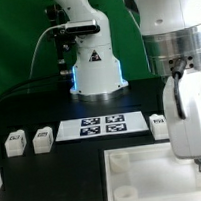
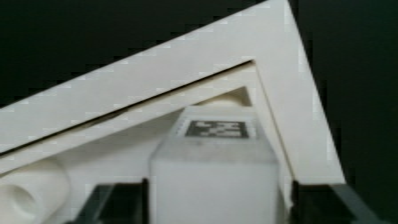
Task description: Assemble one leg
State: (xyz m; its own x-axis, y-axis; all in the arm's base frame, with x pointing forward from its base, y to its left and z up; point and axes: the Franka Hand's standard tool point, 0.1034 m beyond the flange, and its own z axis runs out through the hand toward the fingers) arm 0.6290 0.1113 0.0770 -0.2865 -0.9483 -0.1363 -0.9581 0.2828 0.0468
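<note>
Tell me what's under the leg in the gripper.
The white top, at one corner, lies below the leg held by the gripper. The leg covers whatever is directly beneath it.

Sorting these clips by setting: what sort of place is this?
Probably a robotics lab bench: a black table under a mounted arm, a marker board of tags, and tagged white legs laid out.

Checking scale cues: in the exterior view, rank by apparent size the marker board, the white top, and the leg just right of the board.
1. Top: largest, though nearest the camera and cut by the frame.
2. Marker board.
3. Leg: smallest; it lies level with the board, so that comparison holds.
</note>
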